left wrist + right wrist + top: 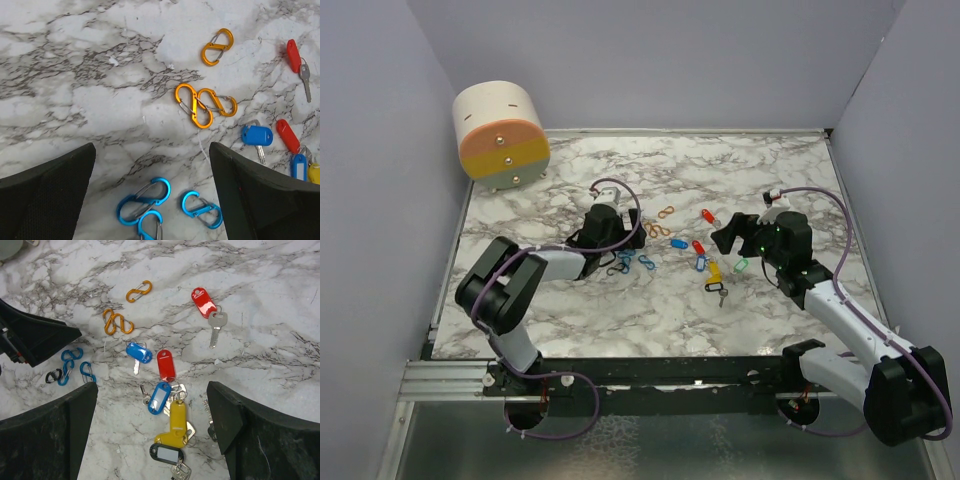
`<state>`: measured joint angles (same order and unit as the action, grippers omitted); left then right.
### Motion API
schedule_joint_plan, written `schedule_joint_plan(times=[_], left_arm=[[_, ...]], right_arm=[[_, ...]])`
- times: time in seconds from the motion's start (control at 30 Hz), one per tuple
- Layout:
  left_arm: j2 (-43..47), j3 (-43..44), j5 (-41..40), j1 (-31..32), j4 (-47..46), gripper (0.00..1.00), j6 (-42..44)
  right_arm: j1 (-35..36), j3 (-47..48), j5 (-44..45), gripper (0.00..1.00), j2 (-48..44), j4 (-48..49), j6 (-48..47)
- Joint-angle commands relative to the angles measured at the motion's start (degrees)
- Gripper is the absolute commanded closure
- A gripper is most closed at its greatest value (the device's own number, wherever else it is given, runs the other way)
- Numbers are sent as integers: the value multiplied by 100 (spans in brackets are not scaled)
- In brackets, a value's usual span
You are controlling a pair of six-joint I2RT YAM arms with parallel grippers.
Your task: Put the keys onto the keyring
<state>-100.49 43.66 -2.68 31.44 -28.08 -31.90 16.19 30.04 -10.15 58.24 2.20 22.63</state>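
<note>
Got left tool [152,150] and right tool [152,387] both gaping wide, holding nothing. They're over the clips [194,104] and the keys [166,365], loose on the bench [770,170], probably to grab one each.

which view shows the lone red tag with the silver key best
Right wrist view: the red tag and its silver key lie whole, large and clear of the pile. Left wrist view shows them smaller near the right edge. Top external view gives only a red speck.
</note>
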Motion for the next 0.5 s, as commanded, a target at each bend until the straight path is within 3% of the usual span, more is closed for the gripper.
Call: schedule_joint_plan(times=[0.0,0.27,0.47], left_arm=[[956,-360,-487,-33,423,1,278],[1937,-479,-1329,-56,1530,1,753],[2287,-829,-1402,-172,1601,1,665]], right_arm=[[34,30,-59,8,-19,143,-49],[34,50,-93,8,17,159,-38],[34,63,-101,8,-27,127,-47]])
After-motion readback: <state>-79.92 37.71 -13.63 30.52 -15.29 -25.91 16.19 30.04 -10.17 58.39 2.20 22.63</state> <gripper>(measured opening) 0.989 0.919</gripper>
